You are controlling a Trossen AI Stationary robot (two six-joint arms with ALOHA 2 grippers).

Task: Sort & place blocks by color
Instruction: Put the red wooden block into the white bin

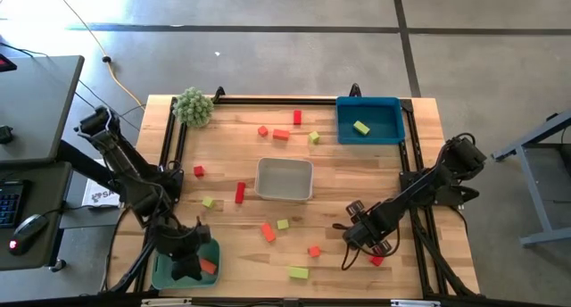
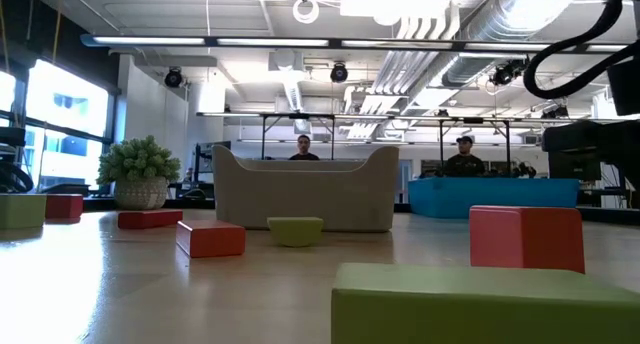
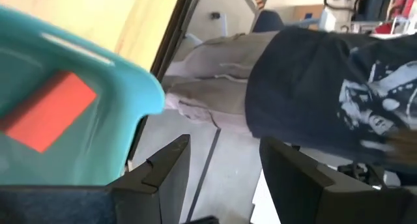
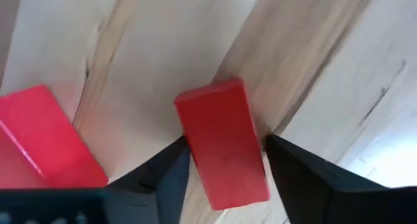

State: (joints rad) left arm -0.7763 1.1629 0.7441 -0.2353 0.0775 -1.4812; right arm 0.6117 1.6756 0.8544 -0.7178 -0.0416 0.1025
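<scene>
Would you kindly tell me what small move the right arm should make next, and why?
Probably finish closing the right gripper on the red rectangular block: its dark fingers already flank the block on the wooden table, with small gaps visible on both sides.
</scene>
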